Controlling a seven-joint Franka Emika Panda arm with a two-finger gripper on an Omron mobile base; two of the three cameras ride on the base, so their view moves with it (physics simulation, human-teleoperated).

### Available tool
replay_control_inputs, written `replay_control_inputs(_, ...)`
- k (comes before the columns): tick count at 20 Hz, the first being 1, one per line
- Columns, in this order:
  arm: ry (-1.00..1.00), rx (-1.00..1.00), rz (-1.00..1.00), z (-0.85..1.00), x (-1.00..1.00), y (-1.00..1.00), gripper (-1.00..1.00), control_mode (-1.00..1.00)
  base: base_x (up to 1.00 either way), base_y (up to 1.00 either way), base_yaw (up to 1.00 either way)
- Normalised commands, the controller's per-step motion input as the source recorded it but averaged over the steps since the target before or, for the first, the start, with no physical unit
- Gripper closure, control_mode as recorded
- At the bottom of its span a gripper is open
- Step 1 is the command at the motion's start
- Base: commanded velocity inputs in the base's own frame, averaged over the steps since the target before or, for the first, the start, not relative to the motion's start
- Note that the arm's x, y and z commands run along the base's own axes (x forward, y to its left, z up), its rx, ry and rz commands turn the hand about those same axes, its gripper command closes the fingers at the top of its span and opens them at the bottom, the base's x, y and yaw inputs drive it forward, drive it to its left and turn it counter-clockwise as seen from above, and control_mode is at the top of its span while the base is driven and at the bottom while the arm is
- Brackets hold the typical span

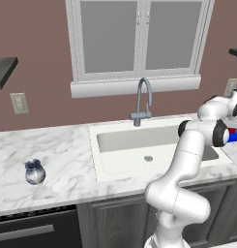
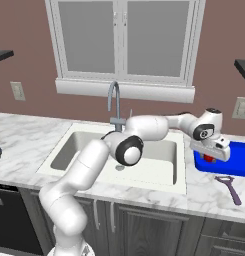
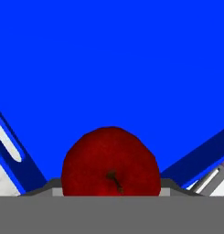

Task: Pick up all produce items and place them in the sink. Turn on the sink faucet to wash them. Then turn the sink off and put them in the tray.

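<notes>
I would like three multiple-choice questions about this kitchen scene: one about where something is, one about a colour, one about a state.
1. Where does the blue-and-white jar stand?
A. on the counter left of the sink
B. in the sink
C. on the tray

2. What colour is the tray?
A. green
B. blue
C. white

3. What is the gripper doing?
A. hanging open over the sink
B. pressing the faucet lever
C. holding the red fruit over the tray

Answers: 1 A, the left base view shows it on the marble. 2 B, bright blue in the hand view. 3 C, the fruit sits between the fingers above blue.
</notes>
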Motion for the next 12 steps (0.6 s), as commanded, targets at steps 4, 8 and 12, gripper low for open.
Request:
replay_control_inputs(4, 0.0, 0.02, 0.0, -0.14, 0.02, 0.0, 1.0, -1.0, 0.0, 0.0, 0.0)
replay_control_inputs(8, 0.0, 0.02, 0.0, -0.14, 0.06, 0.0, 1.0, -1.0, 0.0, 0.0, 0.0)
replay_control_inputs(12, 0.0, 0.01, 0.0, -0.17, 0.1, 0.0, 1.0, -1.0, 0.0, 0.0, 0.0)
